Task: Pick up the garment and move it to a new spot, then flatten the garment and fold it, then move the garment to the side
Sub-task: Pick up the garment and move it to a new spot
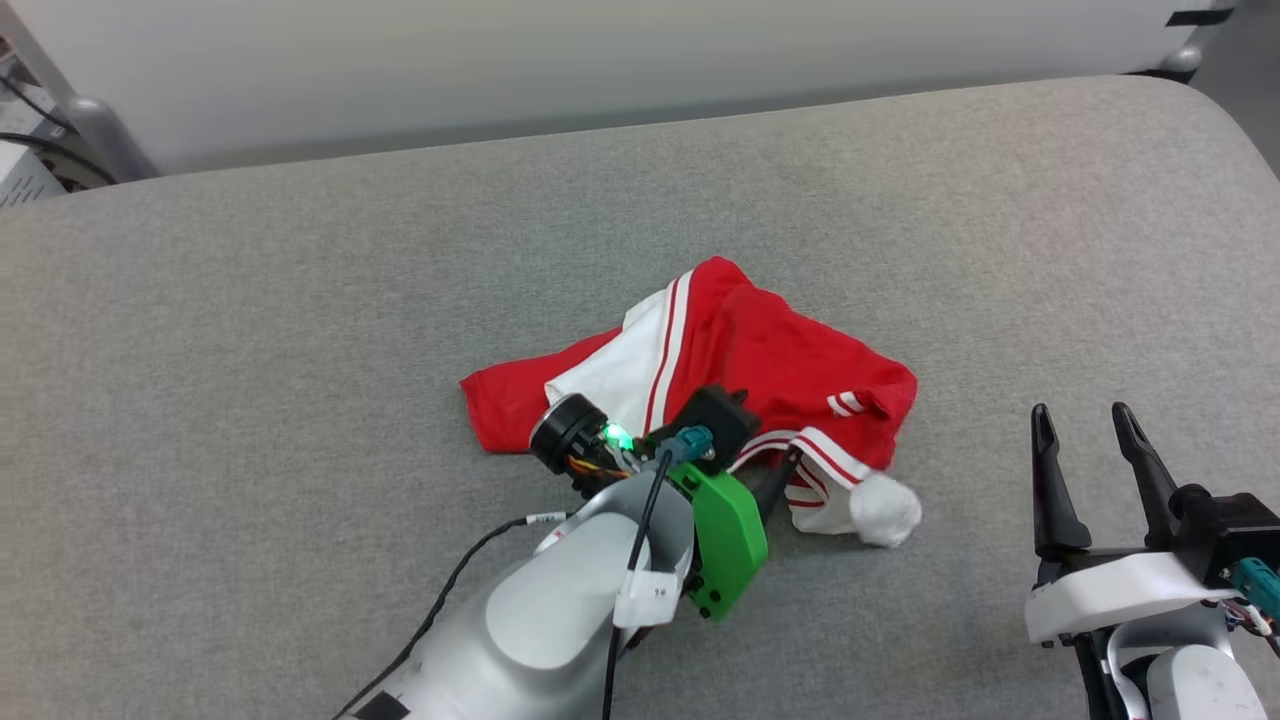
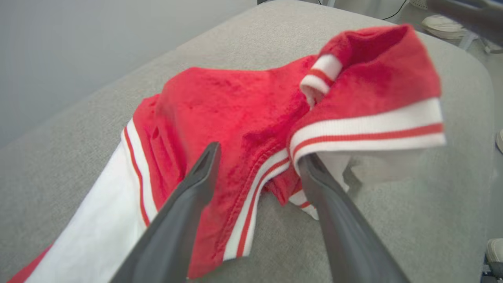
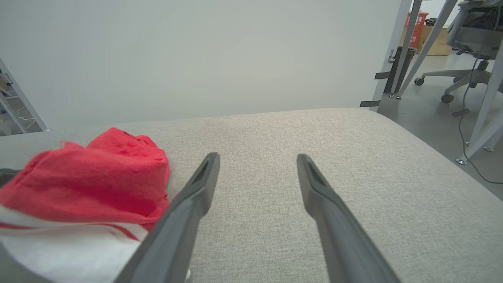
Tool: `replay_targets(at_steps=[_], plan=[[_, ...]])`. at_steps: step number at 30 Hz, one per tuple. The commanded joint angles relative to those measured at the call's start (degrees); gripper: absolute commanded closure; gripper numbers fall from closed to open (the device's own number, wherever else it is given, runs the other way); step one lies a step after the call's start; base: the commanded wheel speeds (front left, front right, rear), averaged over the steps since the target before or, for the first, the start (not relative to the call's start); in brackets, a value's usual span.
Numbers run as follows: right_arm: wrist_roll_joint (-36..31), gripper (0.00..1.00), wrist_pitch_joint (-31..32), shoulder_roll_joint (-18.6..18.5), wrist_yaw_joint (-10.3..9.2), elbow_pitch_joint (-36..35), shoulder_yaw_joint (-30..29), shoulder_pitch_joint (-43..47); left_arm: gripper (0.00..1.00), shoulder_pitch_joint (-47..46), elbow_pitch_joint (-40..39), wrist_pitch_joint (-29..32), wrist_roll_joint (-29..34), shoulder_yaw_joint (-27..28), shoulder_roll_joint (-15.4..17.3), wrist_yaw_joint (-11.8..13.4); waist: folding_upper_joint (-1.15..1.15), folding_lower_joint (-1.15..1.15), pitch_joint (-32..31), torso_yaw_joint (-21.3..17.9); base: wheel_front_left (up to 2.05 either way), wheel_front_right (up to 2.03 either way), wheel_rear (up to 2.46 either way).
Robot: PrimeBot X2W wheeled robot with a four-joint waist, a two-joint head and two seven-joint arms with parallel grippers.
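The garment (image 1: 740,370), a red jersey with white sleeves and red-and-white striped trim, lies crumpled in the middle of the grey padded table (image 1: 300,350). Its lettering is hidden in the folds. My left gripper (image 1: 760,455) is down at the garment's near edge, and its wrist hardware covers most of the fingers. In the left wrist view the left gripper (image 2: 259,153) is open, with a striped hem of the garment (image 2: 220,118) between the fingers and a raised striped cuff over the right finger. My right gripper (image 1: 1082,420) stands open over bare table, right of the garment (image 3: 98,177).
The table's rounded far right corner (image 1: 1200,110) drops off to the floor. A pale wall runs behind the far edge. Past the right side stand an office chair (image 3: 463,74) and metal frame legs (image 3: 483,118). A black cable (image 1: 460,580) trails from my left arm.
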Motion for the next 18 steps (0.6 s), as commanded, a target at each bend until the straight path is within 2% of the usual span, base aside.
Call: replay_targets(at_steps=[1,9,14,18], plan=[[-0.13,0.00,-0.12,-0.14,-0.04,-0.23,-0.05,-0.58,0.00,0.74,0.65,-0.83,-0.25,-0.44,-0.25,-0.47,0.64,0.00,-1.48,1.73,0.00,0.00,0.00],[-0.75,0.00,-0.12,-0.14,-0.04,0.05,-0.78,1.91,0.00,3.65,1.32,-4.35,-2.52,0.13,0.27,0.61,0.64,0.00,-5.86,7.61,0.00,0.00,0.00],[-1.32,0.00,-0.12,-0.14,-0.04,-0.14,-1.40,3.23,0.00,4.84,-0.67,-4.75,-2.61,0.77,3.44,1.75,0.64,0.00,-7.61,11.58,0.00,0.00,0.00],[-1.44,0.00,-0.12,-0.14,-0.04,-0.36,-1.42,3.82,0.00,6.53,-4.12,-6.75,-4.20,4.15,7.16,4.29,0.64,0.00,-8.39,13.66,0.00,0.00,0.00]])
